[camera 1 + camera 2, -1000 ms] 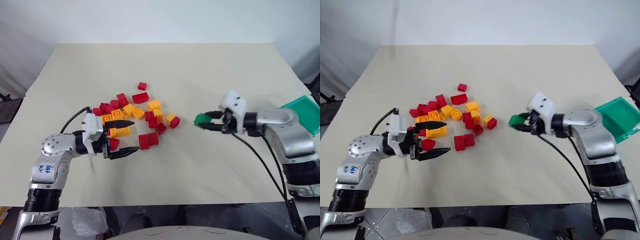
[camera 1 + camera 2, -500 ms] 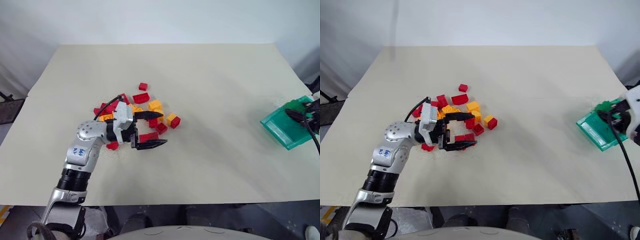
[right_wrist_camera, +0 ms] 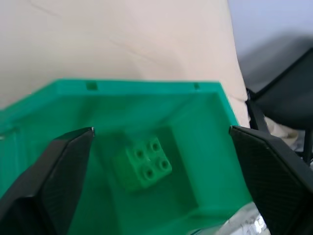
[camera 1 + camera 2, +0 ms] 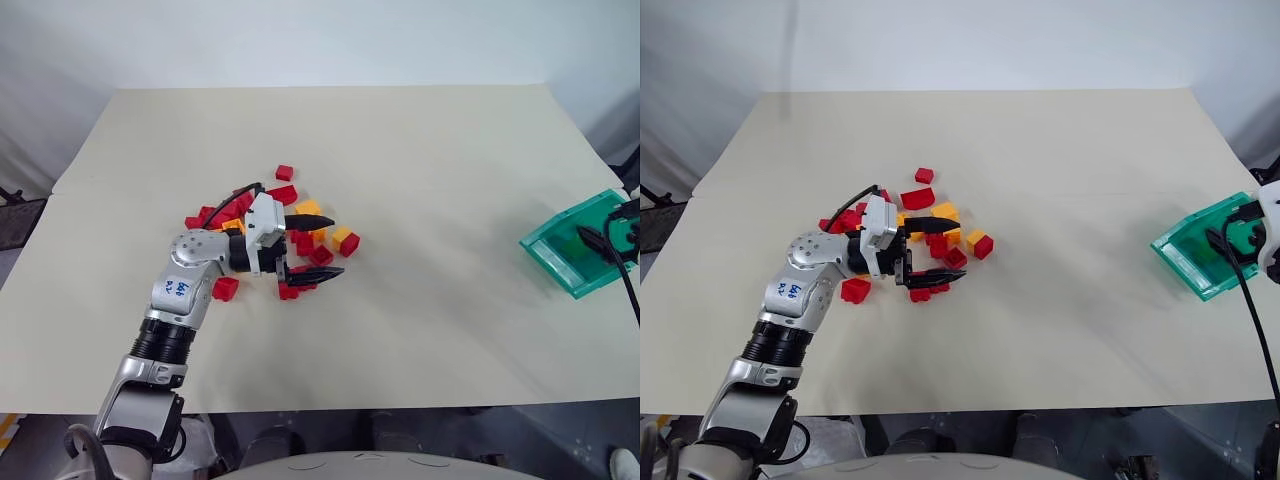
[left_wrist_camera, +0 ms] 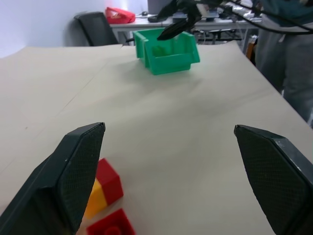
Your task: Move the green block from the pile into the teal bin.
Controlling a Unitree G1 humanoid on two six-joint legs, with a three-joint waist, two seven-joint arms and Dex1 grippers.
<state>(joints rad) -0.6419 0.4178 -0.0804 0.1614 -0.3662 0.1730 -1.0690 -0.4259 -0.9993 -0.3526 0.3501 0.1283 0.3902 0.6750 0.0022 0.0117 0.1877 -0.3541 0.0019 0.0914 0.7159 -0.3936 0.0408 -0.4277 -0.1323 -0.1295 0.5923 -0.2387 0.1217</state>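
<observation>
The green block (image 3: 143,168) lies in the teal bin (image 3: 205,132) (studs up), both tools spread wide and empty.

the left arm (image 4: 185,290) has silver-grey rounded shells, black ribbed joints, blue handwritten marks, a thin black cable and a white wrist block. the left gripper (image 4: 322,248) has black pointed fingers.
</observation>
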